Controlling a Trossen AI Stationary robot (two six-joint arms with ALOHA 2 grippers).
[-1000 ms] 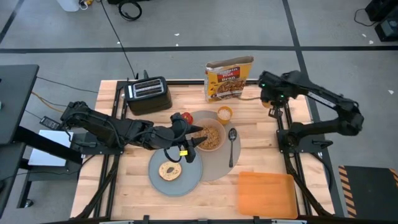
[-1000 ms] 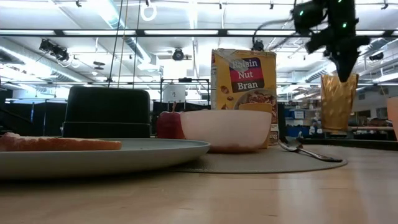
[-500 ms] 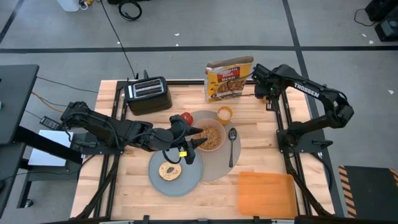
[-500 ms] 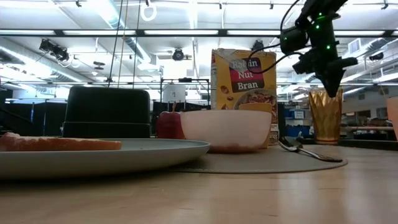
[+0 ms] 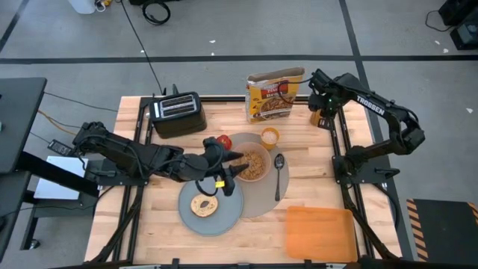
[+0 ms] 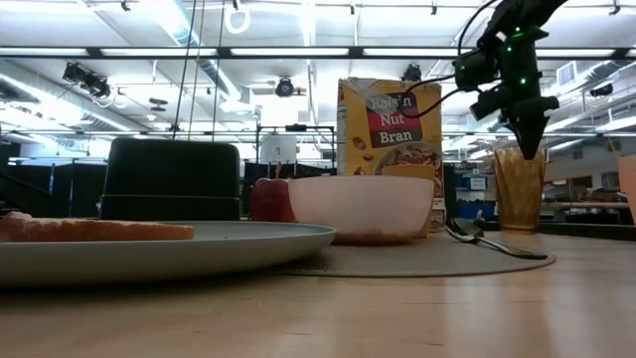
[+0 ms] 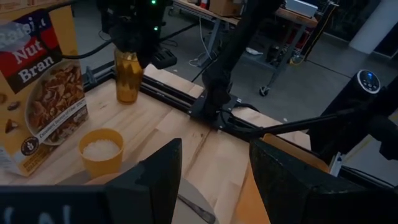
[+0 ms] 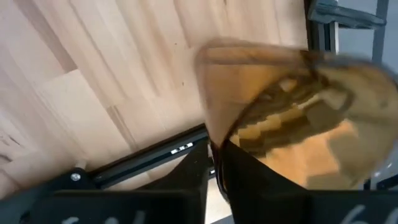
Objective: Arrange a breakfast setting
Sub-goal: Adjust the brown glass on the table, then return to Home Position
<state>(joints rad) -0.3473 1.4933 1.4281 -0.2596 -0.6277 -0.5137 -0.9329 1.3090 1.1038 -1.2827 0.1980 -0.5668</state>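
Note:
A grey plate (image 5: 230,211) with a bagel (image 5: 203,205) overlaps the round taupe mat (image 5: 263,200). On the mat are the pink bowl (image 5: 255,166), filled with cereal, and the metal spoon (image 5: 278,175). The red apple (image 5: 222,141) and the small orange cup (image 5: 269,136) sit at its far edge. My left gripper (image 7: 214,180) hovers open beside the bowl, with nothing between its fingers. At the far right edge my right gripper (image 6: 527,147) points down onto an amber glass (image 6: 519,189), shut on it. My right gripper has the amber glass by its rim (image 8: 219,146), on one side of the mouth. The glass wall runs between the two fingers, one inside and one outside. The fingers come from above, pointing down. The glass stands upright with its base on the table.
A black toaster (image 5: 178,114) stands at the far left and a cereal box (image 5: 275,95) at the far middle. A flat orange board (image 5: 320,232) lies at the near right. A black rail (image 7: 180,93) edges the table right beside the glass.
My right gripper has carried the amber glass down and toward the table's far edge, a little leftward. The glass hung clear of the table a second ago and now stands upright on it near the cereal box.

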